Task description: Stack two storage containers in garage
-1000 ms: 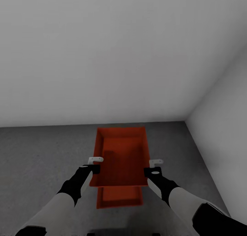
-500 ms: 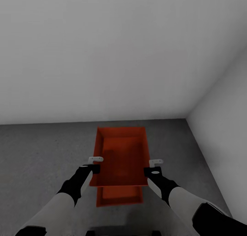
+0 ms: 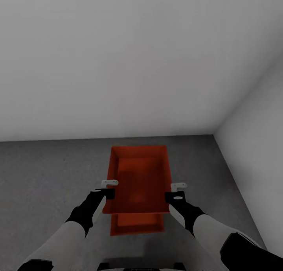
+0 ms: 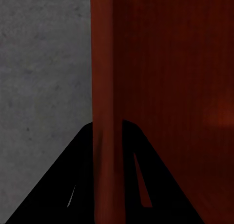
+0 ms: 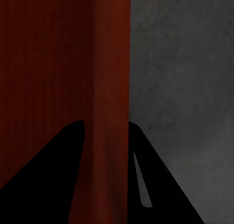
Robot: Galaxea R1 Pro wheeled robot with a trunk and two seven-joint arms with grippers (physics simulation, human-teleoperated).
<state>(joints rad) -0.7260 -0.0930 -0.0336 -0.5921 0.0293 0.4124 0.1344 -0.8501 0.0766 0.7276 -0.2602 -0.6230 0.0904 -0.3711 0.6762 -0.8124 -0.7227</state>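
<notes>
Where the grey floor (image 3: 47,184) meets the pale walls (image 3: 137,66) in a corner of the garage, we see two orange-red bins, one above the other; the upper bin (image 3: 138,180) is open-topped and holds nothing, its flat bottom bare and shaded; the lower bin (image 3: 137,225) lies on the floor beneath it, and only its near end shows, past the upper bin's near wall; that exposed end is likewise bare inside; whether the upper bin rests on the lower one or hangs just above it we cannot tell. The left gripper (image 3: 107,189) sits at the upper bin's left long wall and the right gripper (image 3: 177,191) at its right long wall, both near the end closest to the robot; in the left wrist view we see the left gripper (image 4: 108,175) with one dark finger (image 4: 78,185) on either side of the upright red wall (image 4: 105,87), pinching it, with the bin's inner face to one side and mottled floor (image 4: 44,63) to the other; in the right wrist view the right gripper (image 5: 103,180) likewise straddles its red wall (image 5: 112,78) with a finger (image 5: 146,185) on each face, pinching it, with concrete floor (image 5: 185,63) beyond.
</notes>
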